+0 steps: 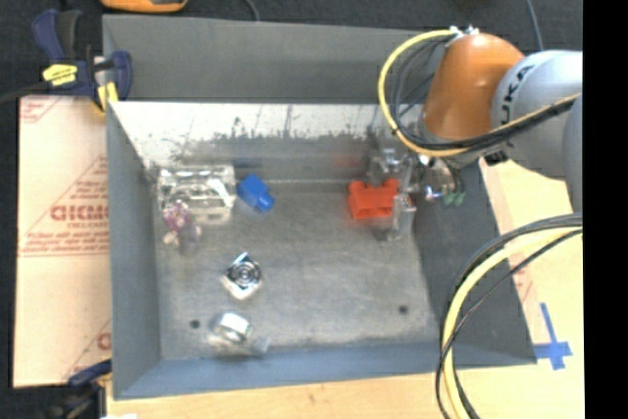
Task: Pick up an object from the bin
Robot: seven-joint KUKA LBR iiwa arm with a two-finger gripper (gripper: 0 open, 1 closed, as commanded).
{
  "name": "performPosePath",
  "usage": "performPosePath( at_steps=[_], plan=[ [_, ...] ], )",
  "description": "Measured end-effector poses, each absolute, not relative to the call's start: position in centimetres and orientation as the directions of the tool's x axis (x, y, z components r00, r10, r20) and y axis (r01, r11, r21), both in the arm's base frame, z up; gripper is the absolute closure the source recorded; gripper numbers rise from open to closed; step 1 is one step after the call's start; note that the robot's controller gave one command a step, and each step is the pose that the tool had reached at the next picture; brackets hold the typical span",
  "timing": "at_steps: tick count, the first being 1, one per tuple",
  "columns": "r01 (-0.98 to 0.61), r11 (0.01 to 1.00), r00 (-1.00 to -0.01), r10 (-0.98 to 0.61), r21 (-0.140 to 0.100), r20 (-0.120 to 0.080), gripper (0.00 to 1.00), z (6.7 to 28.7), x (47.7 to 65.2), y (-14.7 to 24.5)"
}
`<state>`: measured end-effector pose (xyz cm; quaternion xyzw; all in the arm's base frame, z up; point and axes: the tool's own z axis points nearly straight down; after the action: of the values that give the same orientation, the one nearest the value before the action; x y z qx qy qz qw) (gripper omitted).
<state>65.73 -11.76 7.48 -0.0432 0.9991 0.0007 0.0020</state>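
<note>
The pincer [397,214] is low in the grey bin [324,304], hard against the wall the arm reaches over, and the thing nearest it is a red blocky piece [371,201] that lies just beside it, on the side away from the arm. The red piece touches or all but touches the pincer's metal. Whether it sits inside the grip or merely next to it I cannot tell, nor whether the pincer stands apart or together, since the wrist and its cables cover that part.

By my reading this is the closing-in step of the pick: the descent looks done and the lift is not begun, as the red piece appears to rest on the bin floor.

The next move calls for a sure grip on the red piece before any rise — if it lies outside the grip, a small shift toward it first, with care for the wall close behind.

Farther from the pincer, past the red piece, lies a small blue block [256,192], and beyond it a clear plastic thing [196,191]. Two pale metallic bits [241,276] [231,329] lie well apart from the pincer, toward the near wall.
</note>
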Motion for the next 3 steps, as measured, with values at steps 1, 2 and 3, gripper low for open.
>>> performPosePath(
  at_steps=[1, 2, 3],
  plan=[
    [-0.085, 0.996, -0.996, -0.085, -0.002, -0.021, 1.00, 8.1, 66.2, -11.8],
    [-0.085, 0.996, -0.996, -0.085, -0.002, -0.011, 1.00, 12.0, 66.5, -11.9],
    [-0.083, 0.997, -0.997, -0.083, -0.002, -0.011, 1.00, 16.0, 66.7, -12.1]
  ],
)
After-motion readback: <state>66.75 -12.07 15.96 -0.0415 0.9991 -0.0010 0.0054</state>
